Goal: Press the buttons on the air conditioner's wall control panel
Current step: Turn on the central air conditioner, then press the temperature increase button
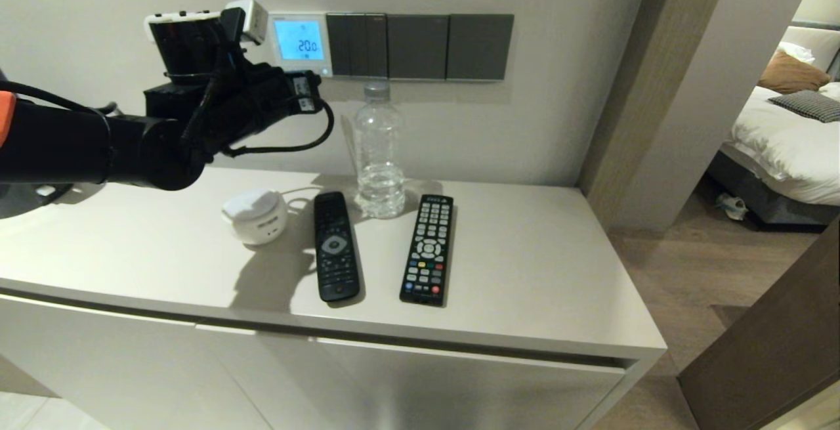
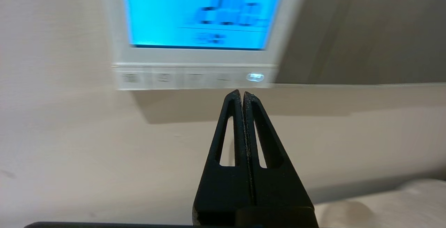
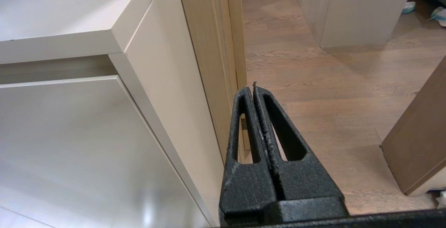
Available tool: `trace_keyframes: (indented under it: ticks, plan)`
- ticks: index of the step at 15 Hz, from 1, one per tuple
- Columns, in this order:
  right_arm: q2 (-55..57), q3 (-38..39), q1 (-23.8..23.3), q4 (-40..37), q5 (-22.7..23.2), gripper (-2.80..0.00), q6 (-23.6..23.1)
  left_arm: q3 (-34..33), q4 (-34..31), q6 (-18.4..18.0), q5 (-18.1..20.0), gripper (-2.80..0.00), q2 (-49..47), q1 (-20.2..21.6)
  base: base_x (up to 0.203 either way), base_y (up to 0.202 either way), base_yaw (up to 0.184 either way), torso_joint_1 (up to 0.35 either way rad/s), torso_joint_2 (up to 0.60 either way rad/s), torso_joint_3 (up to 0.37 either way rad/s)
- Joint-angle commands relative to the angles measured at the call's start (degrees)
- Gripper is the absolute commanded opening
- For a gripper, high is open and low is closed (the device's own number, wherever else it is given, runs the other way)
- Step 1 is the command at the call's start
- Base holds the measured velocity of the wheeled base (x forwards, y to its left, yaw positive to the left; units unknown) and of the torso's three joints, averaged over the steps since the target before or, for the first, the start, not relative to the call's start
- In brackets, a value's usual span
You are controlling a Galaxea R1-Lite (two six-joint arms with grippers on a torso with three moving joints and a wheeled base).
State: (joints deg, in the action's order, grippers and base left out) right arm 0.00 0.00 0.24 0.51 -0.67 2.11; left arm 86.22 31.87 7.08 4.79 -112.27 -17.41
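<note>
Left gripper (image 2: 241,93), jaws together, hovers just under the buttons (image 2: 195,78) of the wall control panel (image 1: 300,43), upper left; right gripper (image 3: 253,87), jaws together, idles beside the worktop (image 3: 69,43).

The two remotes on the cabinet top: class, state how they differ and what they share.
The left remote is glossy black with few, mostly dark keys around a grey pad; the right remote is densely packed with white and coloured keys. The left one lies beside the white round device. Both lie flat, face up, flanking the bottle.

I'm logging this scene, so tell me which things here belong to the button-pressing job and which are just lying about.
Job:
wall control panel
buttons
left gripper, shut, just below the buttons

Lying about:
water bottle
two remotes
small white device
dark switch plates
right gripper, parked beside the cabinet
</note>
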Motion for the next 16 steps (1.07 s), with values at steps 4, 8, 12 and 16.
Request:
trace_keyframes:
  ticks: [4,8,12,16]
  plan:
    - [0.09,0.09,0.02,0.02,0.03,-2.80,0.00,0.29,0.13,-0.03,0.09,-2.80,0.80,0.01,0.000,0.000,0.000,0.000,0.00,0.000]
    - [0.09,0.09,0.02,0.02,0.04,-2.80,0.00,2.00,-0.21,-0.14,0.13,-2.80,-1.09,0.27,0.000,0.000,0.000,0.000,0.00,0.000]
    - [0.09,0.09,0.02,0.02,0.06,-2.80,0.00,2.90,-0.45,-0.14,0.13,-2.80,-2.03,0.59,0.000,0.000,0.000,0.000,0.00,0.000]
    - [0.09,0.09,0.02,0.02,0.00,-2.80,0.00,3.78,-0.58,-0.14,0.13,-2.80,-2.86,1.32,0.000,0.000,0.000,0.000,0.00,0.000]
